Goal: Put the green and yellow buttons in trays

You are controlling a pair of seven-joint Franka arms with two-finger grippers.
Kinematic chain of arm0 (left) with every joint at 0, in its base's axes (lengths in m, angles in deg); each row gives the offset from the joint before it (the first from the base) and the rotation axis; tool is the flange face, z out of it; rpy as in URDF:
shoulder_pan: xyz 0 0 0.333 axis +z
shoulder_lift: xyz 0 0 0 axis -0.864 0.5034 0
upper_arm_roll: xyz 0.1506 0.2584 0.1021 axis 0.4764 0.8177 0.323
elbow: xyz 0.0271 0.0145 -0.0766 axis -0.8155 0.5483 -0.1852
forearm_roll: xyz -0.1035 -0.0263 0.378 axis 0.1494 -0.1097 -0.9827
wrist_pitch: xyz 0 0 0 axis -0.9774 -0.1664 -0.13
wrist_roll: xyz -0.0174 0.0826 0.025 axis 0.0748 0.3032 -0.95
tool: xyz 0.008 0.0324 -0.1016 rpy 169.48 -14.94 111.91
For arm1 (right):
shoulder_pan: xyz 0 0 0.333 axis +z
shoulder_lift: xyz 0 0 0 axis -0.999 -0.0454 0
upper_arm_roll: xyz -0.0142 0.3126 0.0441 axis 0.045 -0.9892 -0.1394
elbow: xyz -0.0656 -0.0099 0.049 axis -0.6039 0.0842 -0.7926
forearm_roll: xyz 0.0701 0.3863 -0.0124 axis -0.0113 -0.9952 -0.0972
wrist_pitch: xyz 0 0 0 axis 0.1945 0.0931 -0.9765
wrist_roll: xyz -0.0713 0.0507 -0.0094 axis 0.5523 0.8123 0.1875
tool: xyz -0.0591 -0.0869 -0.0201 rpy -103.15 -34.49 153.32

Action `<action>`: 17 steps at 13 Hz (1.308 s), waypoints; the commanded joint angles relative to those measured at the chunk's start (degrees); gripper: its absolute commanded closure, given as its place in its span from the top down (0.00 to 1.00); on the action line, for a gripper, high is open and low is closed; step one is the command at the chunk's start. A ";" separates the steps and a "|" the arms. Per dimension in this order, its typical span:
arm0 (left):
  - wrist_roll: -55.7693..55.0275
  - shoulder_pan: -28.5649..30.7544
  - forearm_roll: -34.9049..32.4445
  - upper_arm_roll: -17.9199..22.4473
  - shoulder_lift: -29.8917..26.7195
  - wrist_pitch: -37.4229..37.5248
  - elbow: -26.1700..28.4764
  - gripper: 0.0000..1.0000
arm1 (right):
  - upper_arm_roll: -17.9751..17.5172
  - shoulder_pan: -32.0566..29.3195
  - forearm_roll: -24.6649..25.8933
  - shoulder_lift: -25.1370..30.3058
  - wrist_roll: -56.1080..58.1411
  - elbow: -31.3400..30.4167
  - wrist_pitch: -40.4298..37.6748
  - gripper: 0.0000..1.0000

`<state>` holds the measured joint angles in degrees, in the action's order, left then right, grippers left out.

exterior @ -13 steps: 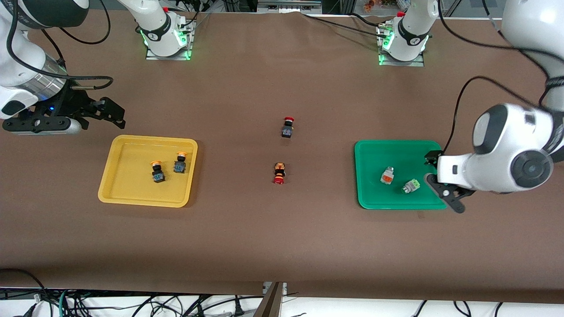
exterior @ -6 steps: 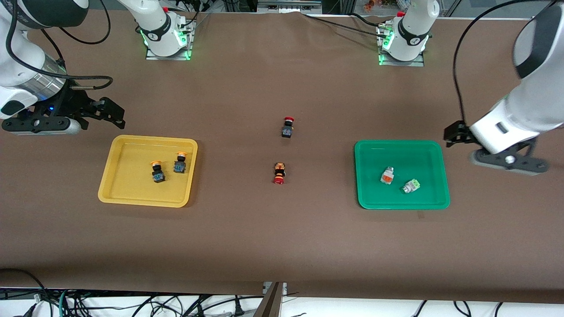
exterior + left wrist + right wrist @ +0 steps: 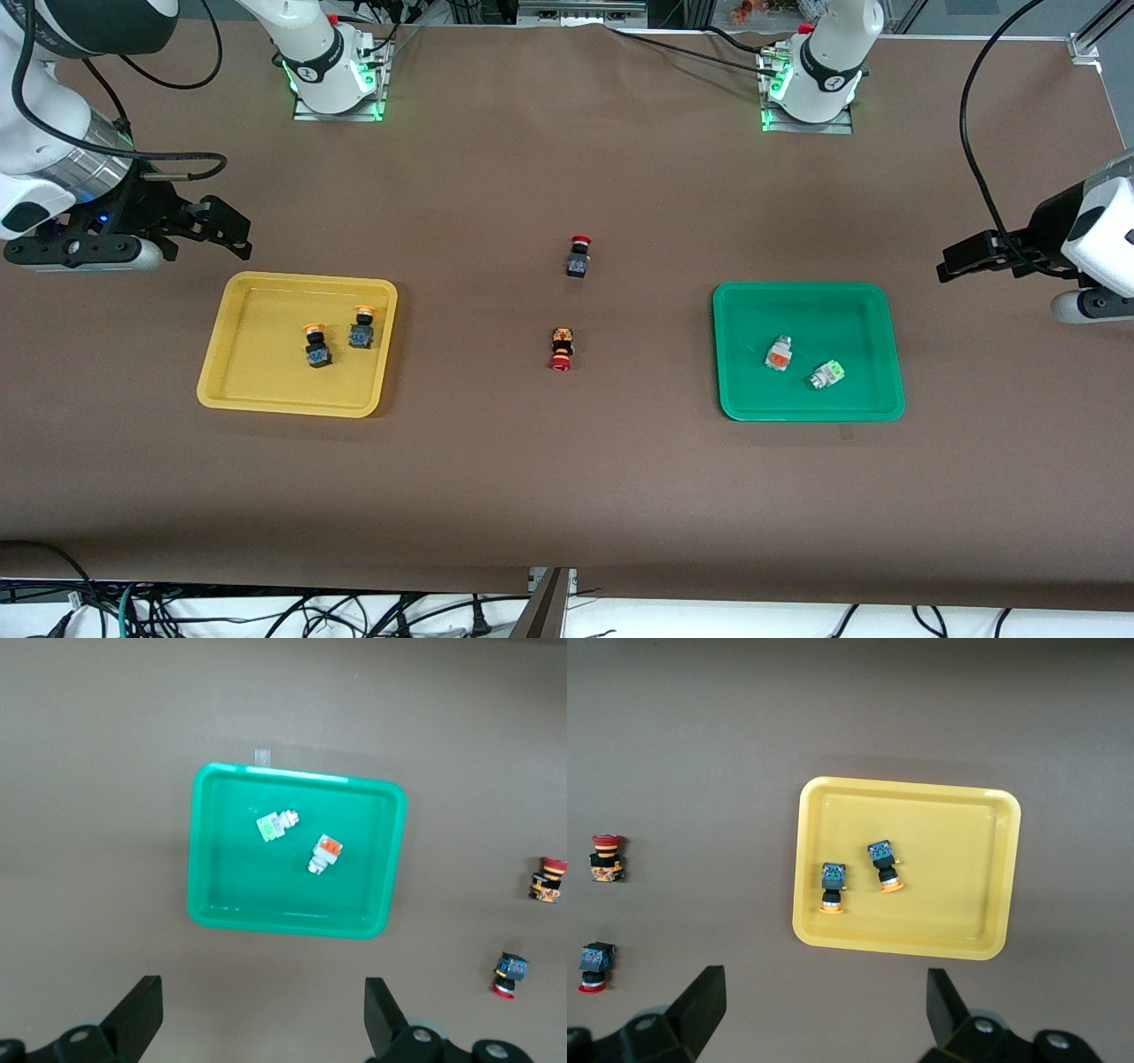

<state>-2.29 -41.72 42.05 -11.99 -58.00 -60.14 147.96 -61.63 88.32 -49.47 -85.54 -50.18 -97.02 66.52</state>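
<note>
The yellow tray (image 3: pixel 266 390) holds two black-bodied buttons with yellow-orange caps (image 3: pixel 316 346) (image 3: pixel 361 328). The green tray (image 3: pixel 842 310) holds two light-grey buttons, one with an orange face (image 3: pixel 778 353) and one with a green face (image 3: pixel 826 375). My left gripper (image 3: pixel 961 257) is open and empty, up over bare table beside the green tray at the left arm's end; its wrist view shows its spread fingers (image 3: pixel 142 1014) and the green tray (image 3: pixel 221 904). My right gripper (image 3: pixel 221 232) is open and empty over bare table by the yellow tray (image 3: pixel 983 930), waiting.
Two black-bodied switches with red mushroom caps lie on the table between the trays, one (image 3: pixel 578 257) farther from the front camera than the other (image 3: pixel 561 348). The arm bases (image 3: pixel 332 80) (image 3: pixel 811 84) stand along the table's farthest edge.
My left arm has drawn back from the green tray's edge toward its own end of the table and risen. The buttons and the right arm have not moved.
</note>
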 commanded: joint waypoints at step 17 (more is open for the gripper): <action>5.03 1.45 1.42 -0.98 -7.88 -0.73 7.93 1.00 | -0.51 -0.13 0.83 -0.49 0.13 2.62 -1.08 1.00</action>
<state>1.51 -40.69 42.11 -12.90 -64.66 -60.13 154.68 -61.71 88.34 -49.47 -85.53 -50.15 -95.85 66.46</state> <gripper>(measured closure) 0.000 0.000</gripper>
